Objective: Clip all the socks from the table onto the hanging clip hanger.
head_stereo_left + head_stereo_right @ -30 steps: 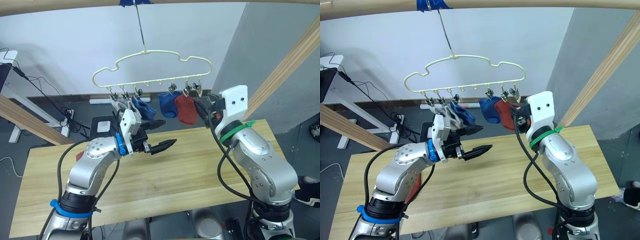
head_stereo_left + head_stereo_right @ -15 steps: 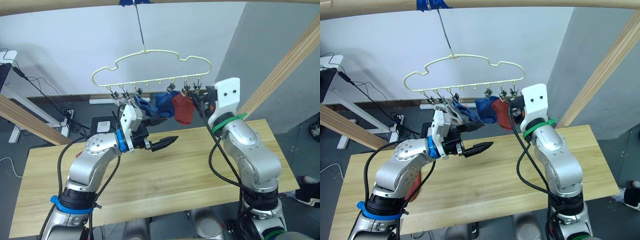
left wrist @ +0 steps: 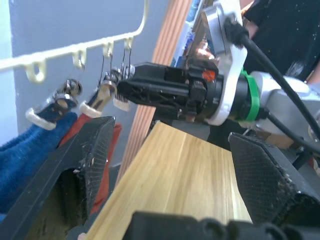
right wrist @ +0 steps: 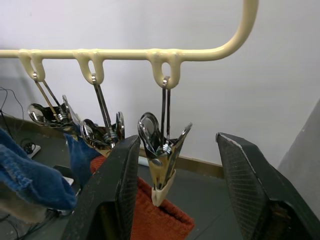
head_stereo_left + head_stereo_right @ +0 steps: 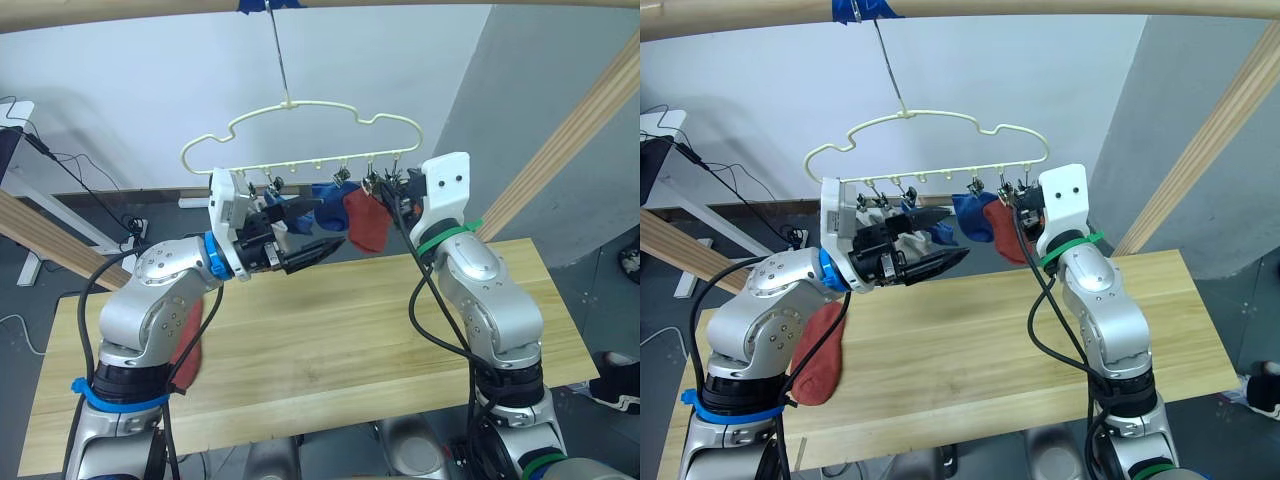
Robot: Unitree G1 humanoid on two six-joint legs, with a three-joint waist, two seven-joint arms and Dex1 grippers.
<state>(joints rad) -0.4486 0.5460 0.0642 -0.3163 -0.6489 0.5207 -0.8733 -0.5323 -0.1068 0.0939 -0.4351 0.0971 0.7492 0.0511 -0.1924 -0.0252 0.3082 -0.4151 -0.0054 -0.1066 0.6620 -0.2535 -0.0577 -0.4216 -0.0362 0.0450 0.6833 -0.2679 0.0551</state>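
**Task Status: Sock Clipping Partly Complete**

The clip hanger is hanging by its hook from the wooden pole overhead, above the far edge of the table. Several socks are already hanging from its clips: two blue socks near the middle and one rust-red sock toward the right end. A grey sock appears to be hanging behind the left gripper, but this cannot be confirmed.

A second rust-red sock is draping below the left forearm at the table's left side; it is not yet clipped. No further socks are visible on the tabletop, so at least one sock remains to be hung, and the count of grey socks cannot be told.

The right gripper is presenting wide-spread fingers on either side of the rightmost clip, which is empty and closed. The left gripper is pointing toward the hanger's middle clips with its fingers apart and carrying nothing between them.

Judgement: the next step is likely opening this free clip to receive a remaining sock.
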